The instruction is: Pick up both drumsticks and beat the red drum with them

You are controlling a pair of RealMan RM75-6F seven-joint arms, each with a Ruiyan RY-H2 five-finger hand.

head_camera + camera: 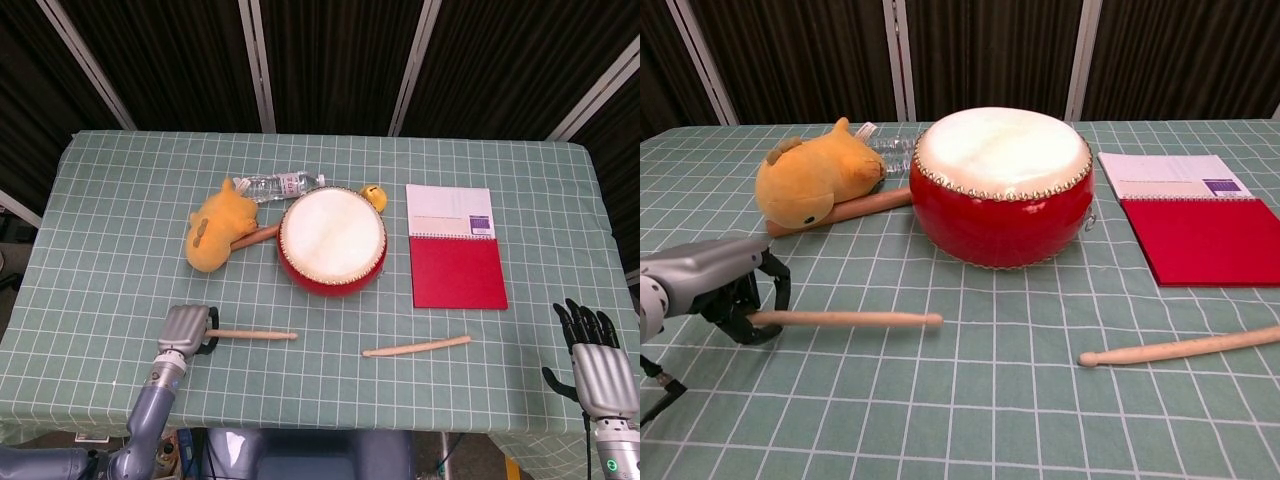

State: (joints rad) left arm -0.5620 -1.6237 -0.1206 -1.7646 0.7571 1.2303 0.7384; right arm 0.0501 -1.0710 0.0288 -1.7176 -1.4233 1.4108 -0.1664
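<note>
A lab: checked tablecloth [110, 230] on a table before black curtains [320, 60].

Checked table [120, 200] with drum [332, 240], notebook [455, 247], drumstick [416, 347]
</note>
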